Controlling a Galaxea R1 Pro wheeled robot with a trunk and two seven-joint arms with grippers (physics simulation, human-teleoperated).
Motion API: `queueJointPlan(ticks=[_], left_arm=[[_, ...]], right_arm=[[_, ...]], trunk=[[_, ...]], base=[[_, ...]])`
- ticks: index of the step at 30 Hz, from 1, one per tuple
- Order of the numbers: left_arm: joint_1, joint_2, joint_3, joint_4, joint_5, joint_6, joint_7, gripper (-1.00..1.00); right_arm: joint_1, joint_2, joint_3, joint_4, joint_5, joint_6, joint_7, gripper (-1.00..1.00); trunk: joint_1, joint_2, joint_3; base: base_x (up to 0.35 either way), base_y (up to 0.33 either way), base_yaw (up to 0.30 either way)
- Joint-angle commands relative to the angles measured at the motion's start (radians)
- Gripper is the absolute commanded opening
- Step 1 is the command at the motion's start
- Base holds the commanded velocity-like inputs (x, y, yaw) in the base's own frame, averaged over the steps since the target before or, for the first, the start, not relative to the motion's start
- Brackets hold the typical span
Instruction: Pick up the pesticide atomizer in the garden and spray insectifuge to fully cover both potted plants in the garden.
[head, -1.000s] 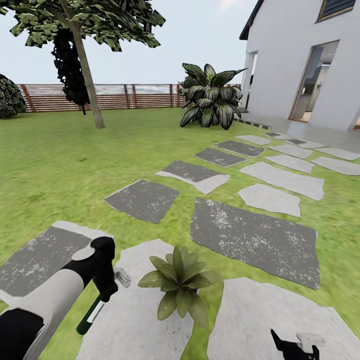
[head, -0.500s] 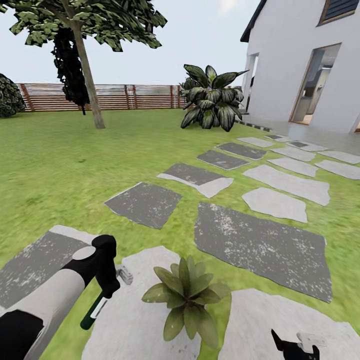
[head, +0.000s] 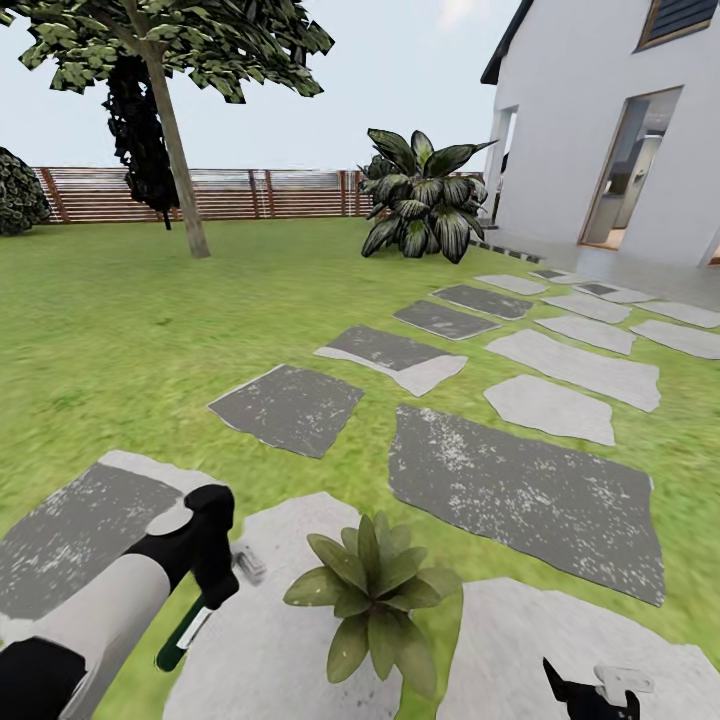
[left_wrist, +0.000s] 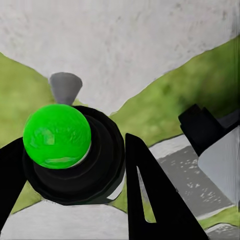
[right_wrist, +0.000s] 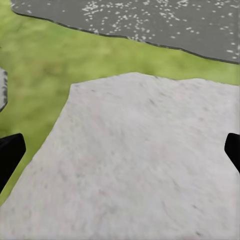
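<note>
The pesticide atomizer (head: 182, 636) hangs slanted from my left gripper (head: 212, 592), which is shut on it above a white stepping stone (head: 270, 650). In the left wrist view its round green end (left_wrist: 57, 136) sits between the black fingers (left_wrist: 150, 195), with the grey nozzle (left_wrist: 65, 87) beyond. One potted plant (head: 372, 592), a low green rosette, stands just right of the atomizer at the stone's edge; its pot is hidden by the leaves. My right gripper (head: 592, 696) is low at the right, open over another pale stone (right_wrist: 135, 160), with nothing between its fingers.
Grey and white stepping stones (head: 520, 485) run across the lawn toward a white house (head: 610, 120). A large broad-leaved shrub (head: 425, 200) stands by the house, and a tree (head: 175, 140) by the brown slatted fence (head: 250, 192).
The whole view shifted slightly at first, so the camera moved. Since then my left arm has dipped a little, carrying the atomizer lower. The right gripper is unchanged.
</note>
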Motion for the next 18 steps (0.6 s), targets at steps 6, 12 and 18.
queueJointPlan(ticks=[6, 12, 18], left_arm=[[-0.045, -0.038, -0.002, -0.003, -0.005, 0.012, -0.018, -1.0], [-0.118, -0.053, -0.006, 0.002, -0.012, 0.015, -0.022, -1.0], [-0.151, -0.047, -0.015, 0.013, -0.021, 0.005, -0.105, -1.0]], right_arm=[[-0.001, 0.0, -0.009, 0.001, 0.01, -0.004, 0.005, 1.0], [-0.001, 0.0, -0.009, 0.001, 0.01, -0.004, 0.004, 1.0], [-0.001, -0.001, -0.009, 0.001, 0.01, -0.004, 0.005, 1.0]], trunk=[[0.0, 0.0, -0.001], [0.0, 0.0, -0.001], [0.0, 0.0, -0.001]], base=[[0.0, 0.0, -0.051], [0.0, 0.0, -0.229], [0.0, 0.0, -0.018]])
